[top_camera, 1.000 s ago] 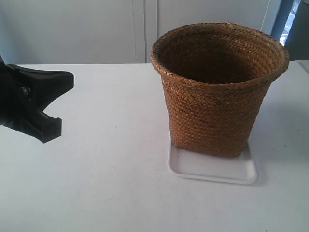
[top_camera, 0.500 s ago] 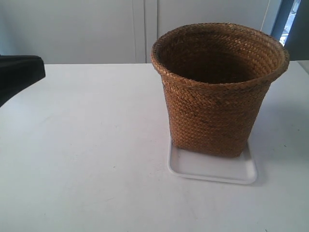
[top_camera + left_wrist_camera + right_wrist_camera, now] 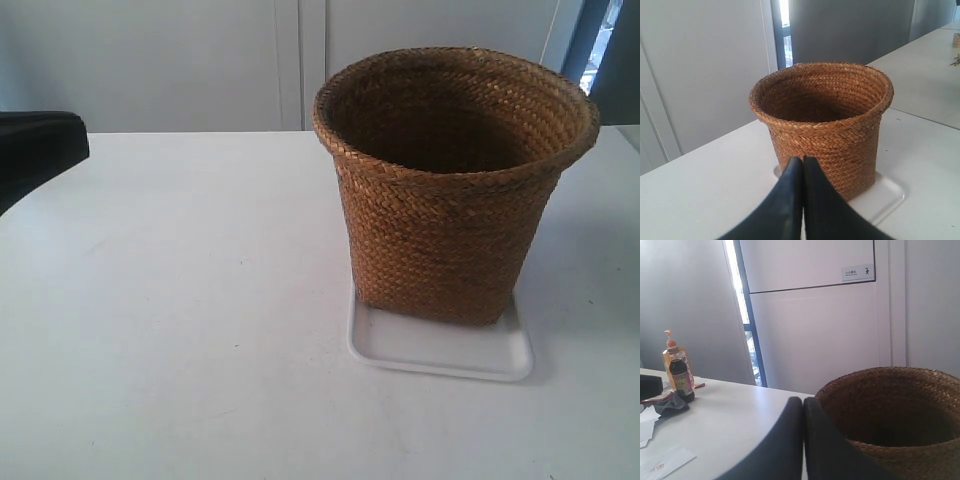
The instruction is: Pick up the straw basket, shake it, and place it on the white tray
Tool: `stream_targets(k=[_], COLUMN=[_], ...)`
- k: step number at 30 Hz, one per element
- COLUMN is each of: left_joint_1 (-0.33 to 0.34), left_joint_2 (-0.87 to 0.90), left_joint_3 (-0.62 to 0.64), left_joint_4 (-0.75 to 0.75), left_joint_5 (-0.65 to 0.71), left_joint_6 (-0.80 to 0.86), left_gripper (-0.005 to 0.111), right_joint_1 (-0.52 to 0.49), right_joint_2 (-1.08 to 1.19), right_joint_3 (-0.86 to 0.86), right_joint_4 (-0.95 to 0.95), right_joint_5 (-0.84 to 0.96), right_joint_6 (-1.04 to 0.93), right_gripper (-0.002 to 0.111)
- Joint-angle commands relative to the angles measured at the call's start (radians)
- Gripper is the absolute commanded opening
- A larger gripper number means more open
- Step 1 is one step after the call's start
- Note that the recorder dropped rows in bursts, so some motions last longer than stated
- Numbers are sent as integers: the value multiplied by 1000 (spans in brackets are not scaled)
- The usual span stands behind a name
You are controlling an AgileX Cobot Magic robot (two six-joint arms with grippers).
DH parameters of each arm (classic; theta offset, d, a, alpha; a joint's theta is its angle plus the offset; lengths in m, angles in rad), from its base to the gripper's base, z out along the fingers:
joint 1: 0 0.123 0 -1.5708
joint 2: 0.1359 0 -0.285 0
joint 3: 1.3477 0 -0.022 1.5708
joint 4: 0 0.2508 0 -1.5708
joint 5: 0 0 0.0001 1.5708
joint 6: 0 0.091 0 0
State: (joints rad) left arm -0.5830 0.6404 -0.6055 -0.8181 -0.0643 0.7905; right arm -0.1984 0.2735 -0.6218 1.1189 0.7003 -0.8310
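The straw basket (image 3: pixel 450 190) stands upright on the white tray (image 3: pixel 440 350), right of the table's middle in the exterior view; its brown woven wall and dark inside show. The left wrist view looks at the straw basket (image 3: pixel 825 120) and the tray (image 3: pixel 880 197) from a short way off, with my left gripper (image 3: pixel 803 159) shut and empty, apart from the basket. My right gripper (image 3: pixel 803 400) is also shut on nothing, beside and above the basket's rim (image 3: pixel 880 385). A black piece of an arm (image 3: pixel 35 150) shows at the exterior view's left edge.
The white table (image 3: pixel 180 330) spreads around the tray. A pump bottle (image 3: pixel 677 372) and some papers and dark items (image 3: pixel 660 405) lie far off on the table in the right wrist view. White wall panels stand behind.
The arm at the exterior view's left has drawn back toward the left edge; the tip of its shut jaws still shows there. Basket and tray have not moved.
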Motion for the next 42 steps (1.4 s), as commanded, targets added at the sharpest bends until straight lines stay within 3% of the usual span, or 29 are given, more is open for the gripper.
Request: stream_targets(k=[1,8,14,19,28,30,33,35,42], left_joint_1=[2,29,267,439,462,462,462,462,462], left_joint_2=[-10,-18,-125,-187,-176,-173,-173,-182,-225], left_joint_3=[4,4,4,4,11,43,114,154,268], left_joint_4=[-9,-9,-9,0,105,235,757,987,1054], left_joint_5=[5,17,261,307,296,287,266,266,259], left_joint_6=[3,3,3,3,-30,-204,-796,-1044,-1054], left_gripper=[0,0,0,0,0,0,0,0,0], right_joint_1=[0,0,0,0,0,0,0,0,0], right_joint_2=[-4,-4,-4,-4,-4,-4,-4,-4,-4], right_joint_3=[6,6,6,6,6,6,6,6,6], right_joint_4=[7,7,7,7,7,7,7,7,7], right_joint_5=[-6,-6,-8,-8,-8,-8,-8,-8,-8], right_joint_6=[3,3,3,3,3,3,3,3,3], right_gripper=[0,0,0,0,0,0,0,0,0])
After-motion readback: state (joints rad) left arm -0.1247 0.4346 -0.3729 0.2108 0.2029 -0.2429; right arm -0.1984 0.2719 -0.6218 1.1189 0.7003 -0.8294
